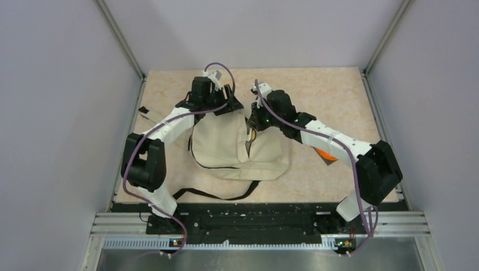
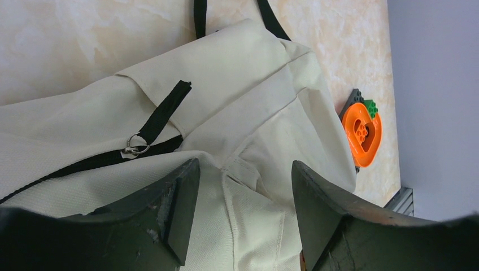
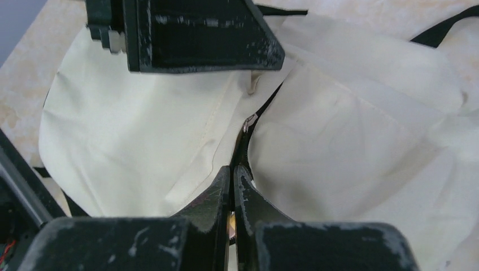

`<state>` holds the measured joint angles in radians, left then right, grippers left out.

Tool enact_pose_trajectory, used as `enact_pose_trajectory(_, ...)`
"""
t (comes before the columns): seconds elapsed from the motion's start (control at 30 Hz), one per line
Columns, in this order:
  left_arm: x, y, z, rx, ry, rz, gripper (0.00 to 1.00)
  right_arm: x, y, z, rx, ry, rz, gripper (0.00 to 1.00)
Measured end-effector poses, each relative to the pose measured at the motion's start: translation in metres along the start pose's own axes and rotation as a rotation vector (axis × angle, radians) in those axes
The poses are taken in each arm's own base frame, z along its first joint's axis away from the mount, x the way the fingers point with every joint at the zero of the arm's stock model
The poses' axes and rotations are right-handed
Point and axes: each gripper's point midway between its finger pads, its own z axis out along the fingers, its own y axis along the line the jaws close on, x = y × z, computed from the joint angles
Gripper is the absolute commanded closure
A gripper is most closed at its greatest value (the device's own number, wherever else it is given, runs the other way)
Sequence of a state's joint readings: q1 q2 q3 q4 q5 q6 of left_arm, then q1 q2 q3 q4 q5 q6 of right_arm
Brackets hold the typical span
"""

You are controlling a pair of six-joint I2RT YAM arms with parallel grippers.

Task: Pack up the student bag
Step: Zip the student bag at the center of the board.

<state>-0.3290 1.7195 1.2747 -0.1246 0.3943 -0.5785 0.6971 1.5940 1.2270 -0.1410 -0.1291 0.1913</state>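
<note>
A cream backpack (image 1: 226,144) lies flat mid-counter (image 1: 339,96), top end under both tools at the far side, rounded bottom and black straps toward the arm bases, so its length runs roughly far to near. The left tool (image 2: 245,164) stands open over the fabric. The right tool (image 3: 233,168) is pinched shut at the zipper line.

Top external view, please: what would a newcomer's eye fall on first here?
The large soft cream canvas backpack lies slumped in the middle of the table. The right gripper has its jaws shut at the bag's black zipper line, while the left gripper hovers with jaws open above the fabric. A bright orange plastic toy piece lies beside the bag.
</note>
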Motion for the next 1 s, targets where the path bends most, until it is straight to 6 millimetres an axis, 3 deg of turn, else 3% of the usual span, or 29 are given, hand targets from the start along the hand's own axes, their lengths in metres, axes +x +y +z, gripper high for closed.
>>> enact_pose_trajectory(0.3,0.006,-0.001,0.002,0.01,0.02,-0.007,0.34,0.051,0.009,-0.002,-0.057,0.083,0.106,1.0)
enact_pose_trajectory(0.73,0.013,0.0,0.002,-0.053,0.051,0.054,0.33,0.044,0.017,-0.013,-0.075,0.049,0.125,1.0)
enact_pose_trajectory(1.0,0.022,-0.029,-0.001,-0.173,0.086,0.232,0.32,0.046,0.018,-0.013,-0.079,0.056,0.125,1.0)
